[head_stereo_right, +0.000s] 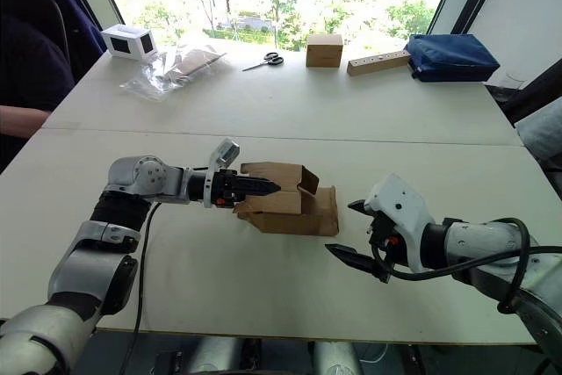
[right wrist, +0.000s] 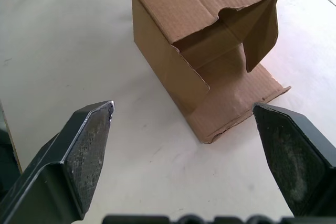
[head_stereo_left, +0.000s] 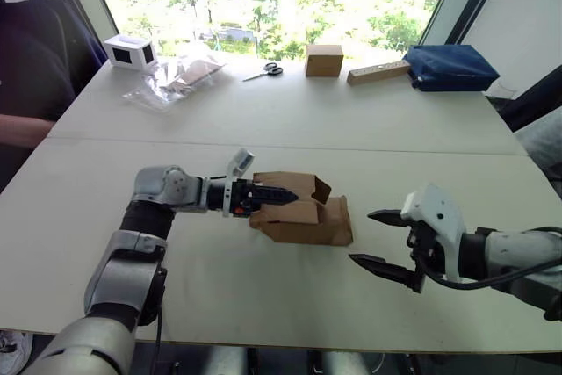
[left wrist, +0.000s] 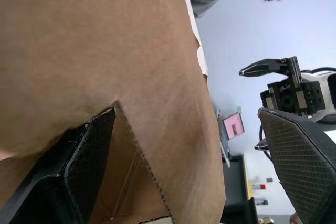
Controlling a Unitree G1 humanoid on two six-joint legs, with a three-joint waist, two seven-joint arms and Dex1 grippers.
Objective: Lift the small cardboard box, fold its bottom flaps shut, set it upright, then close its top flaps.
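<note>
1. The small cardboard box (head_stereo_left: 303, 210) is seen lying on its side on the white worktop (head_stereo_left: 290, 120), near the middle of the near half; the flaps at its open end are splayed toward the right end effector.
2. The left end effector (head_stereo_left: 279, 193) is at the box's left end, fingers spread either side of a cardboard panel; a grip cannot be confirmed.
3. The right end effector (head_stereo_left: 379, 238) is spread wide, near the box's open end, not touching.
4. Along the far edge: a white device (head_stereo_left: 130, 51), a plastic bag (head_stereo_left: 171, 81), scissors (head_stereo_left: 264, 70), a tidy brown box (head_stereo_left: 323, 60), a wooden block (head_stereo_left: 378, 72), a blue pouch (head_stereo_left: 449, 67).
5. Windows with trees are behind; a person's arm (head_stereo_left: 22, 129) is at the left edge.
</note>
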